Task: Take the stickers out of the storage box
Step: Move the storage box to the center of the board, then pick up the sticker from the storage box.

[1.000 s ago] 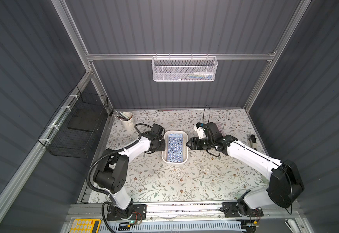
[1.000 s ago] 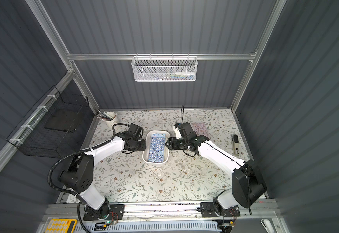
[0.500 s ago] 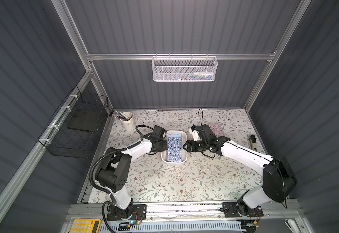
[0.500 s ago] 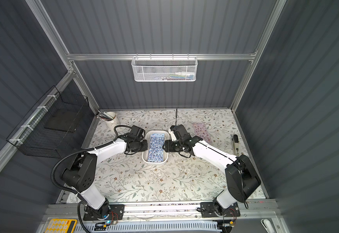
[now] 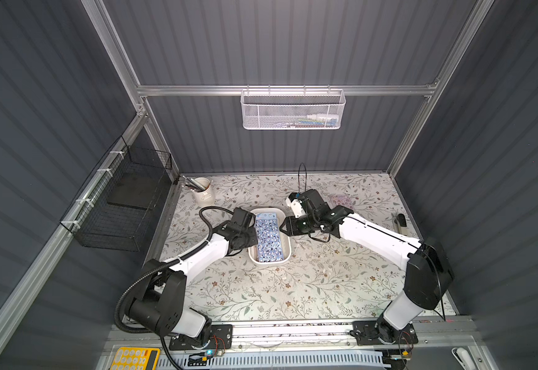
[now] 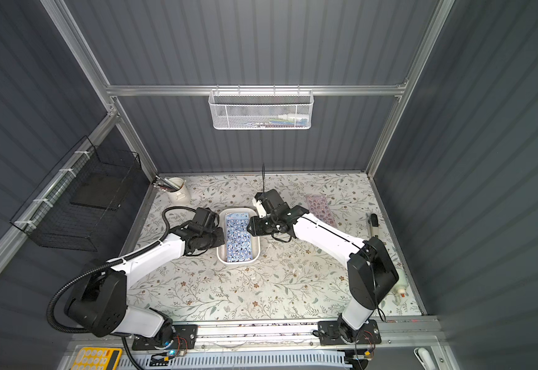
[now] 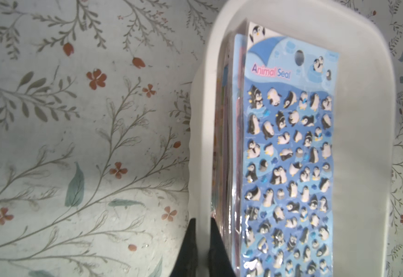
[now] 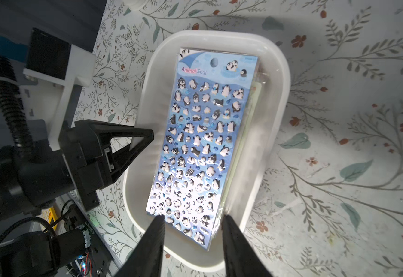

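Both arms have closed in on the storage box (image 5: pixel 269 261), mid-frame. Your left gripper (image 7: pixel 201 220) clamps its wall (a steadying hold); your right gripper (image 8: pixel 192 217) stands parted over the stickers (image 8: pixel 195 134) inside. Nip the top sheet's end only.

Floral table (image 5: pixel 293 288) — storage box (image 5: pixel 269 261) central, pencil cup (image 5: pixel 204 195) far-left corner, pink sticker sheet (image 5: pixel 342 201) far right.
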Motion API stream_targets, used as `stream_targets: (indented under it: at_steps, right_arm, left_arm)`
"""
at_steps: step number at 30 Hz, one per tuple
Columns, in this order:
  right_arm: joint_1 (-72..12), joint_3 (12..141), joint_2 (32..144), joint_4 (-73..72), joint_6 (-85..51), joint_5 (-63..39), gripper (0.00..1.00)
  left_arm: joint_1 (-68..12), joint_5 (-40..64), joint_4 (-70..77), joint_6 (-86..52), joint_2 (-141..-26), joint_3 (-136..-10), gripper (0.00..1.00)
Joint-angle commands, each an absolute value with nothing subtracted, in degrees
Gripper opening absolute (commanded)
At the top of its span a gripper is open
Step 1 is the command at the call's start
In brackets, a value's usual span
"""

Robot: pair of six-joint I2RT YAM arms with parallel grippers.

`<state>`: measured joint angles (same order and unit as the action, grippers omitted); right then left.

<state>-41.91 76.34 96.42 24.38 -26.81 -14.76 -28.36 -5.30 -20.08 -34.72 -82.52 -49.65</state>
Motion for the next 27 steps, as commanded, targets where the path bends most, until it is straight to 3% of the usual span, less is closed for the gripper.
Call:
stream_targets:
  at_steps: [1,7,11,27]
  right_arm:
    - [-44.1,79.3,99.1,28.2,-25.2,-13.5,0.40]
    - [-46.6,81.4,103.8,28.1,-25.2,-12.5,0.39]
    - [-47.8,83.6,107.2,28.8,-25.0,-10.1,0.49]
    - [-48.2,89.3,116.6,30.0,-24.8,-4.3,0.64]
  left_arm:
    - [-28.5,-6.3,-18.3,-37.1,-80.1,-47.5,0.00]
    - [-28.5,-6.5,-17.7,-37.7,-80.2,-46.3,0.00]
    - [-28.5,-7.0,-17.4,-37.7,-80.1,-46.1,0.00]
    - [-28.5,-6.7,-16.2,-37.4,-80.8,-45.9,0.00]
